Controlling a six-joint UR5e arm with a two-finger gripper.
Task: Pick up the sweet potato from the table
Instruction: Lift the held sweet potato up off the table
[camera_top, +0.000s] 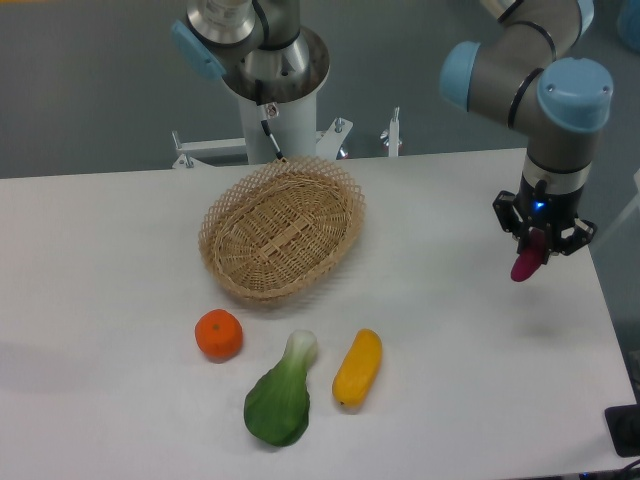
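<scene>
I see a large flat white bench (120, 300) with a matte top, set before a grey wall, with the arm's pale pedestal standing at the far edge. On my feed the black two-finger gripper (541, 244) hangs over the right part of the bench, near its right edge, pointing down. Its fingers are pinched on the small slim magenta-purple sweet potato (526, 262), whose lower tip pokes out below them, clear of the surface. A faint shadow lies on the bench under it. The oval woven wicker basket (281, 227) sits toward the back middle. In front of it, a round orange fruit (219, 335), a green leafy bok choy (281, 393) and a fat yellow-orange oblong vegetable (358, 367) lie in a loose row near the front. Bare white surface stretches between that row and the gripper, and across the left side.
</scene>
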